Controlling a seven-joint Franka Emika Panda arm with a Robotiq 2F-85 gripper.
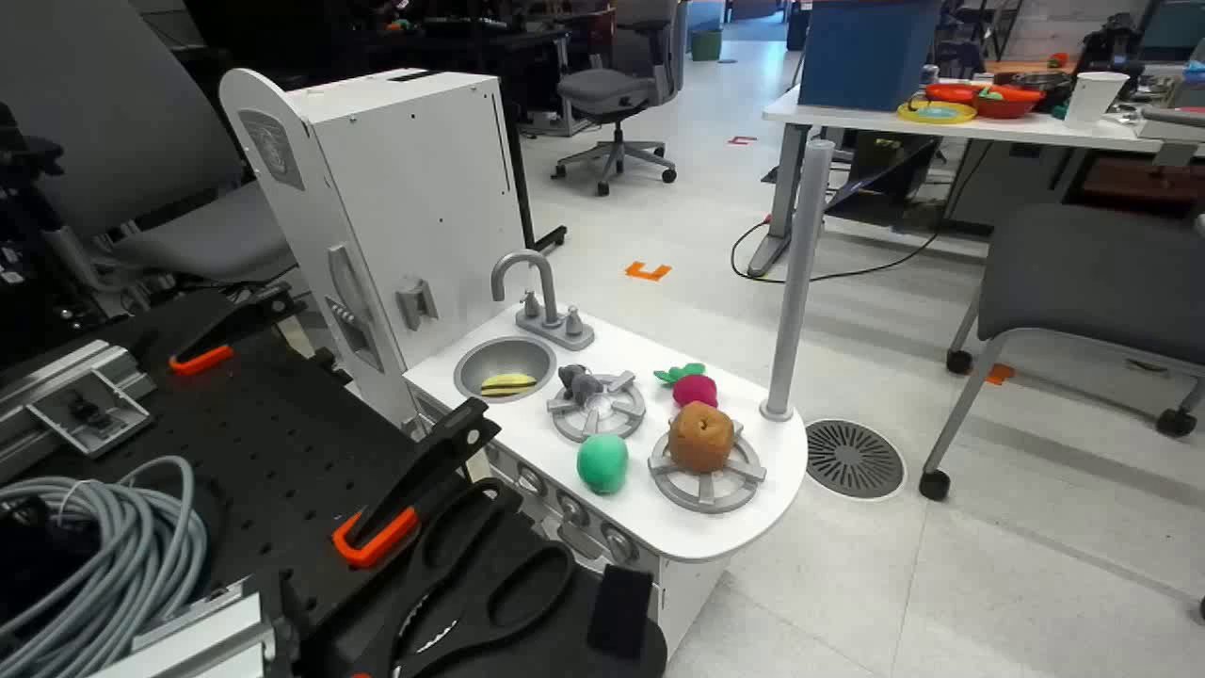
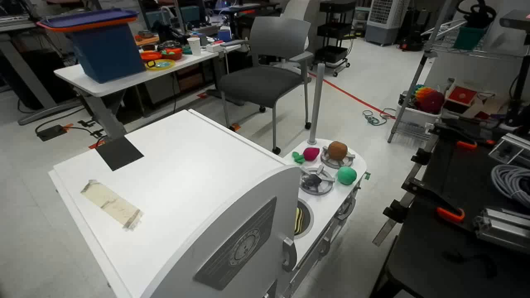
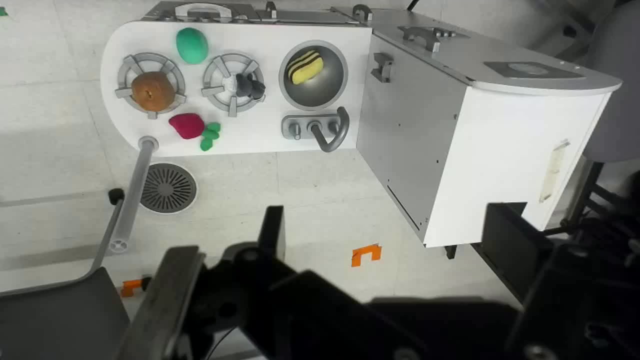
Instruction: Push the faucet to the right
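Note:
The silver-grey faucet (image 1: pixel 550 298) stands upright on its base at the back edge of the white toy counter (image 1: pixel 659 523), behind the round sink (image 1: pixel 458 377). Its gooseneck spout bends toward the tall white cabinet. In the wrist view, the spout of the faucet (image 3: pixel 327 146) ends beside the sink rim on the cabinet side. The tall cabinet hides the faucet in an exterior view (image 2: pixel 244 194). My gripper (image 3: pixel 390 220) is open and empty in the wrist view, with floor showing between its fingers. It appears well apart from the faucet and is in neither exterior view.
The tall cabinet (image 1: pixel 424 179) stands beside the sink. A grey pole (image 1: pixel 800 282) rises at the far counter end. A brown toy (image 1: pixel 701 438), a green toy (image 1: pixel 602 463) and a magenta toy (image 1: pixel 695 391) lie around the burners. A yellow-black toy (image 1: pixel 508 384) is in the sink.

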